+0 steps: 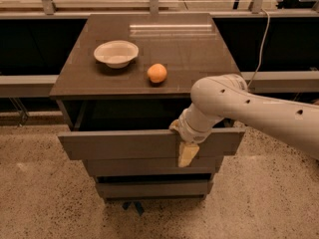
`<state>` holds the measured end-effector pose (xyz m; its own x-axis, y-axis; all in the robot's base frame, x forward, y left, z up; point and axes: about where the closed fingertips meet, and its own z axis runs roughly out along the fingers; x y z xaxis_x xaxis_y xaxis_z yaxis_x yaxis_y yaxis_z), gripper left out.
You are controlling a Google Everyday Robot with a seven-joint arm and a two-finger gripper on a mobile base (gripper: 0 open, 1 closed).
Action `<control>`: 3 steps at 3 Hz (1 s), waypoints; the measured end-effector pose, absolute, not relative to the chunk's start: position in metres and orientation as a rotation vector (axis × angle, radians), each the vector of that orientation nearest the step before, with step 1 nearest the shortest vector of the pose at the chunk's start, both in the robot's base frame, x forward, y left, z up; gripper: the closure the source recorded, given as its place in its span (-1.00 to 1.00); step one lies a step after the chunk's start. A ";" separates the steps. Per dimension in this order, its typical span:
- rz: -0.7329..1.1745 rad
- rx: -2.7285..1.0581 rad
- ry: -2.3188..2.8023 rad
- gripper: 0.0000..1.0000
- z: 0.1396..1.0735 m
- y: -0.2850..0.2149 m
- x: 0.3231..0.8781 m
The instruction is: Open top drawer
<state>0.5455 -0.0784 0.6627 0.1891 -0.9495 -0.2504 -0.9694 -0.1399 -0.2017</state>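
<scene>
The top drawer [114, 143] is the widest dark grey-brown front and stands pulled partway out of the cabinet, with a dark gap behind its panel. My gripper [183, 146] sits at the drawer's top edge, right of centre. One pale finger [186, 155] hangs down over the outside of the front panel, and the other reaches behind it. The gripper is open astride the panel's upper edge. My white arm [249, 108] comes in from the right. The drawer's inner floor is hidden in shadow.
The mid-sized drawer front [139, 167] and the narrowest one [149, 187] sit closed below. On the cabinet top [199, 49] are a white bowl [116, 53] and an orange [157, 73]. A railing and dark shelving run behind. The floor is speckled.
</scene>
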 end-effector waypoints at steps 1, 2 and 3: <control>0.089 -2.155 1.817 -0.98 0.663 -0.078 0.545; 0.089 -2.156 1.817 -1.00 0.663 -0.078 0.545; 0.057 -2.159 1.817 -1.00 0.666 -0.080 0.552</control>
